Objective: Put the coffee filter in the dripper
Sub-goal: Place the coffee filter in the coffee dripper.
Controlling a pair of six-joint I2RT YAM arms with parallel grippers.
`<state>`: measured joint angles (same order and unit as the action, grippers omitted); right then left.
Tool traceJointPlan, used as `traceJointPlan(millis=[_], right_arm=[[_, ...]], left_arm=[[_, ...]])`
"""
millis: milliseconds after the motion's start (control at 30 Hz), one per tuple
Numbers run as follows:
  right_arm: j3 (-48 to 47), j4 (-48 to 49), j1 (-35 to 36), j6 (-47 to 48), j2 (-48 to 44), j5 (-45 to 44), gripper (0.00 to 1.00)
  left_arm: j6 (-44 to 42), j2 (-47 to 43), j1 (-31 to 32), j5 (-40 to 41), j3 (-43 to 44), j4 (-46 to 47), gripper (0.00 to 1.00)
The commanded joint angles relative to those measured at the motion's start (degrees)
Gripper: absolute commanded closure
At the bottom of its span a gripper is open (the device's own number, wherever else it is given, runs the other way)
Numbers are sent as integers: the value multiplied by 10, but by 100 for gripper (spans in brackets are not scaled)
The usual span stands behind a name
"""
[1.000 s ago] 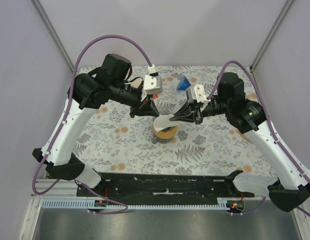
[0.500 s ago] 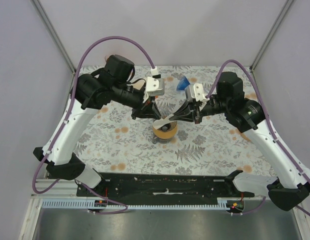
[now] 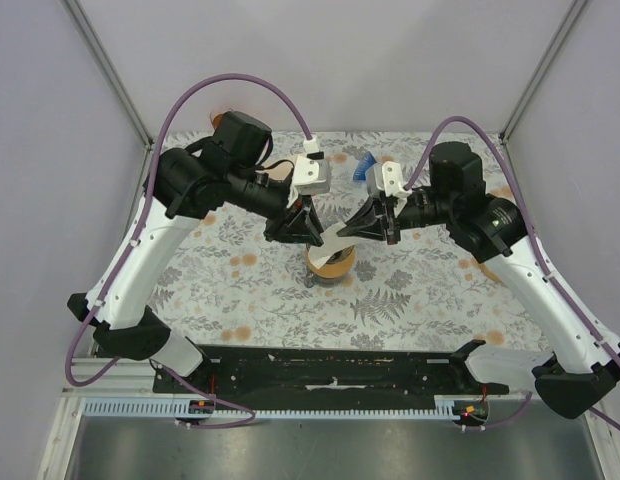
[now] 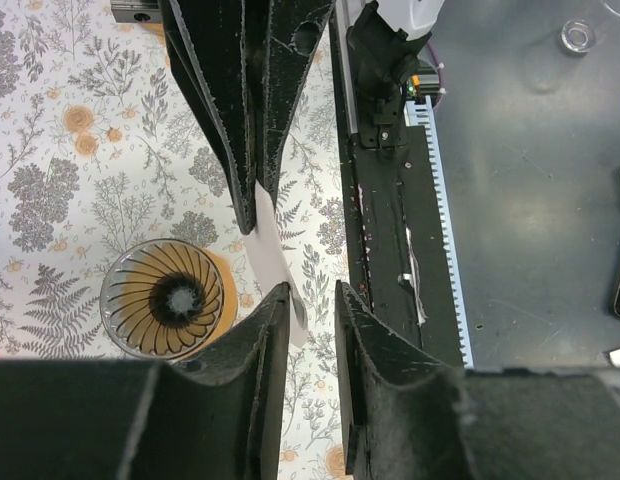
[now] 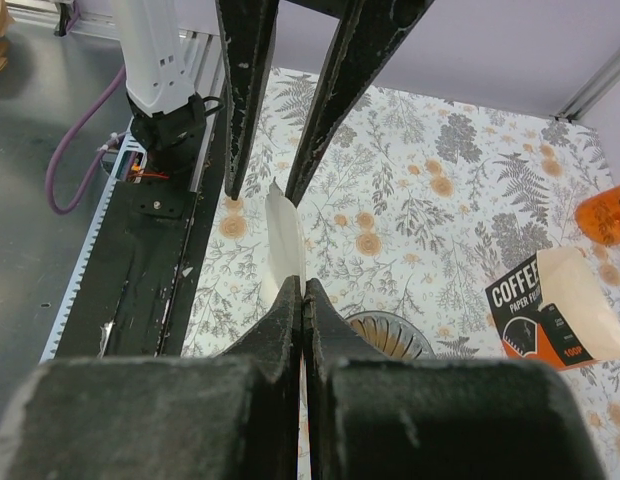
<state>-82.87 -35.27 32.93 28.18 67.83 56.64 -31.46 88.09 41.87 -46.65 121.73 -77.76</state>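
Note:
The white paper coffee filter hangs edge-on just above and beside the amber ribbed dripper, which stands on the flowered mat. My right gripper is shut on the filter's lower edge. Facing it, my left gripper has its jaws open a finger's width. In the right wrist view the filter's far tip lies between those open fingers, touching neither clearly. From above, both grippers meet over the dripper's rim, the left gripper and the right gripper with the filter between them. The dripper holds nothing.
A black and orange pack of paper filters lies on the mat behind the dripper. An orange object sits further off, a blue item at the mat's back edge. The black rail runs along the near side.
My left gripper's jaws have parted and let go of the filter. Both arms have barely moved; the right gripper has kept its hold.

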Motion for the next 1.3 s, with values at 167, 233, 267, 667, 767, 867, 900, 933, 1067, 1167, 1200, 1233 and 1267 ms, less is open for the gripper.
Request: traceJointPlan(millis=[167,233,267,667,767,867,900,933,1067,1167,1200,1233,1267], right_arm=[[-26,7,-1,-14,4,-2,100],[-25,7,-1,-13,2,-4,100],[-23,7,-1,-12,1,-4,100],[-19,3,-1,-10,-3,-4,100],[-19,3,-1,-10,-2,-3,100],[-19,3,-1,-11,-2,-3,100],[-19,3,0,-11,-3,-3,100],[-19,3,0,-11,-4,-4,100],[-19,2,0,-11,-3,-5,100],[-19,2,-1,-11,-2,-5,100],[-19,2,0,-11,-2,-5,100],[-19,2,-1,-11,-2,-6,100],[-19,2,-1,-11,-2,-5,100]], left_arm=[[-12,-6,3,27,7,-24,83],[-18,-5,4,55,17,-26,83],[-21,-6,3,72,23,-26,84],[-30,-7,2,100,54,-38,88],[-35,-8,2,89,54,-46,92],[-35,-8,3,88,49,-47,96],[-37,-7,3,85,47,-48,96],[-39,-7,2,80,46,-54,96],[-42,-8,3,76,34,-58,92],[-40,-7,3,75,24,-54,92],[-39,-6,3,74,20,-53,93],[-39,-6,3,72,18,-54,93],[-39,-4,3,72,16,-54,93]])
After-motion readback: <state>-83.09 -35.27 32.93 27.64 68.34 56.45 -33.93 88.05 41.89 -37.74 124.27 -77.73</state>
